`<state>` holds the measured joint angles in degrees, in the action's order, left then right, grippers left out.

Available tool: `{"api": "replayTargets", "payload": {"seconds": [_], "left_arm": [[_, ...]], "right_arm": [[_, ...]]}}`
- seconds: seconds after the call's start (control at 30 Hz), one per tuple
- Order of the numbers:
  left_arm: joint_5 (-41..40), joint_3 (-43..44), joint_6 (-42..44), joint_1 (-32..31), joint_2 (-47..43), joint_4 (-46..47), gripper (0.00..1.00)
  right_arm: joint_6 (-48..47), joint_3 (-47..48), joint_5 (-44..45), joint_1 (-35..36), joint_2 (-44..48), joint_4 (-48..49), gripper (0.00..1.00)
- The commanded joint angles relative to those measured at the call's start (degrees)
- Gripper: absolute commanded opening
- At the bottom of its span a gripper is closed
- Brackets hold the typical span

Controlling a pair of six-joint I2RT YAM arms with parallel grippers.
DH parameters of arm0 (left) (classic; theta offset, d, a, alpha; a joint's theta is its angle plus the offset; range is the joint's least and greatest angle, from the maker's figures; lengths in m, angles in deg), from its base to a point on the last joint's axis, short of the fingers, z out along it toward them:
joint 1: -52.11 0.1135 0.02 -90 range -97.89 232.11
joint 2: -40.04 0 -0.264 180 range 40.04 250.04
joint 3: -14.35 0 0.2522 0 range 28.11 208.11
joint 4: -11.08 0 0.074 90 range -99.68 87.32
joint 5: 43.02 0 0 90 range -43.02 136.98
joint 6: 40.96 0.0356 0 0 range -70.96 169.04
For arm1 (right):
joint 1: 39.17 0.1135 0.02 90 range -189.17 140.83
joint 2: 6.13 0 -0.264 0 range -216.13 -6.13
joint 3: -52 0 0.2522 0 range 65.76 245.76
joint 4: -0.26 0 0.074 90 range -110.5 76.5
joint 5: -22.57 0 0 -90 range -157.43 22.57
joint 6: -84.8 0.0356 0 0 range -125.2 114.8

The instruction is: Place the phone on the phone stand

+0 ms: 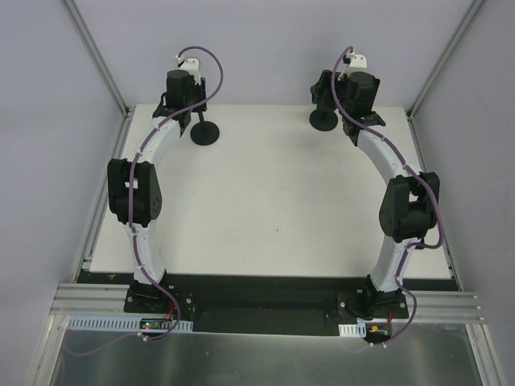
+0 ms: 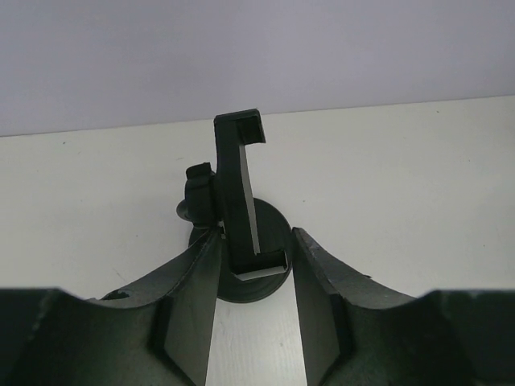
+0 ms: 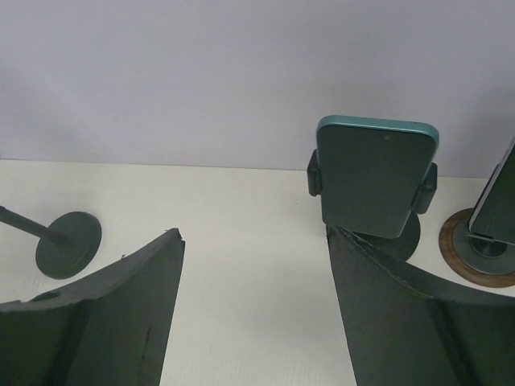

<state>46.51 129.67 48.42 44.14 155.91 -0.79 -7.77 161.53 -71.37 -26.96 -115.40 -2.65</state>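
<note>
The phone (image 3: 375,173), dark-faced with a teal-green rim, stands upright, clamped in a black phone stand (image 3: 401,237) at the table's far right. My right gripper (image 3: 253,232) is open, with only table between its jaws. Its right fingertip (image 3: 338,237) sits just in front of the phone's lower edge. From above, this stand's round base (image 1: 324,121) shows beside the right gripper (image 1: 328,95). A second, empty black stand (image 2: 238,193) rises at the far left. My left gripper (image 2: 256,233) is closing, its tips flanking that stand's cradle lip.
The empty stand's round base (image 1: 205,133) shows from above and, at the left of the right wrist view, as a dark disc (image 3: 69,243). A brown round base (image 3: 476,251) carrying a tilted slab sits at the right edge. Grey walls close in behind.
</note>
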Motion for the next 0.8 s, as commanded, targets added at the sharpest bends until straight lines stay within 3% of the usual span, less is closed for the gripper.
{"api": "replayTargets", "payload": {"seconds": [0.0, 0.27, 0.4, 0.57, 0.77], "left_arm": [[-3.3, 2.9, 1.9, -0.4, 0.4, 0.1, 0.37], [-2.4, 2.0, 2.9, -0.5, -0.4, -0.2, 0.00], [3.0, -1.5, 3.8, -0.7, -3.7, -0.5, 0.00], [17.8, -8.1, 5.8, -1.1, -13.0, -0.8, 0.00], [36.7, -21.8, 7.4, -1.5, -24.7, 0.0, 0.00]], "right_arm": [[-1.5, 0.0, -0.8, 0.7, 3.8, 2.9, 0.74], [-2.9, 0.3, -0.5, 2.0, 5.3, 1.8, 0.75], [-2.1, 1.4, 0.0, 3.0, 6.9, -2.7, 0.75], [2.5, 1.4, 3.4, 3.2, 10.8, -11.4, 0.78], [5.5, -11.4, -1.5, 3.0, 22.6, -21.6, 0.82]]}}
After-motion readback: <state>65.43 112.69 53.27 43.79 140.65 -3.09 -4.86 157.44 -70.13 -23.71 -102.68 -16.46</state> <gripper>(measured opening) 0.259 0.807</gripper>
